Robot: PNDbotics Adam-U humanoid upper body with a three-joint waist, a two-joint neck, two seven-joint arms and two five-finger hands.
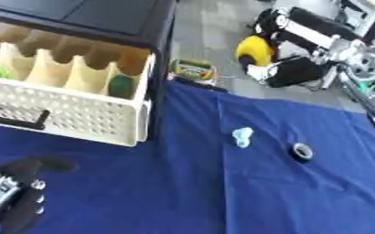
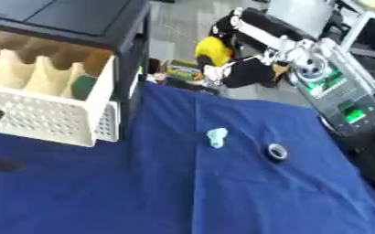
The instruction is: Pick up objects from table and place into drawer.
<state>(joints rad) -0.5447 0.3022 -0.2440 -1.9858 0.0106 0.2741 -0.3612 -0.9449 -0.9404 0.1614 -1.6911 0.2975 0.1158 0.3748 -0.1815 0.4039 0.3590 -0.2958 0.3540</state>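
My left hand (image 1: 14,196) hovering near-left over blue cloth (image 1: 222,192), fingers relaxed, empty. Right hand (image 1: 291,71) far right, off table, fingers unclear. Pale blue object (image 1: 242,136) and small black ring (image 1: 302,151) wait mid-table. Cream drawer (image 1: 71,114) pulled open far left, ready to receive.

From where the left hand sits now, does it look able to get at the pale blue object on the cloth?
Probably yes. The left hand hovers at the lower left, and only bare blue cloth lies between it and the pale blue object; the drawer stands off to the side.
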